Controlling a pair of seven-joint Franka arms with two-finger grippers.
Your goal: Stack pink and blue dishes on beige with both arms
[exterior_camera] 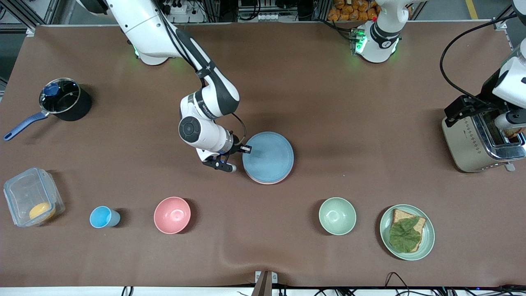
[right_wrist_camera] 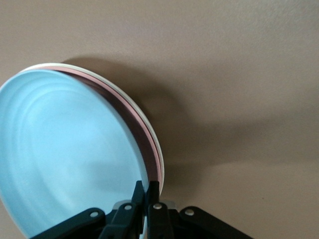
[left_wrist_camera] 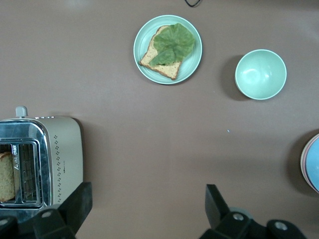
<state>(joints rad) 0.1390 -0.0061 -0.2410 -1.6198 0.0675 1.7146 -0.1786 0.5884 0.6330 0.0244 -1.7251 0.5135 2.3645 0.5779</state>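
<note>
Pinching the rim of the blue plate (exterior_camera: 269, 158), right gripper (exterior_camera: 245, 149) sits at the plate's edge toward the right arm's end of the table; fingers (right_wrist_camera: 153, 191) clamped thin on the rim in the right wrist view. Blue plate tilted, held edge raised off the pink plate (right_wrist_camera: 155, 157) beneath. Pink plate lying in turn on the beige plate (right_wrist_camera: 119, 92), seen only as a pale rim under it. Whole stack near mid-table.

Relative to the stack: pink bowl (exterior_camera: 172, 215) nearer the front camera and toward the right arm's end; blue cup (exterior_camera: 103, 217) and clear lidded box (exterior_camera: 32, 196) farther along that way. Dark saucepan (exterior_camera: 64, 100) with blue handle well apart, farther from the camera than the box. Green bowl (exterior_camera: 337, 216) nearer the camera toward the left arm's end; green plate (exterior_camera: 427, 236) with bread and lettuce just past it.

Left gripper (left_wrist_camera: 147, 206) high over the toaster (exterior_camera: 478, 139), at the left arm's end, well apart from the stack; fingers spread wide, gripping nothing. Left arm moving.
</note>
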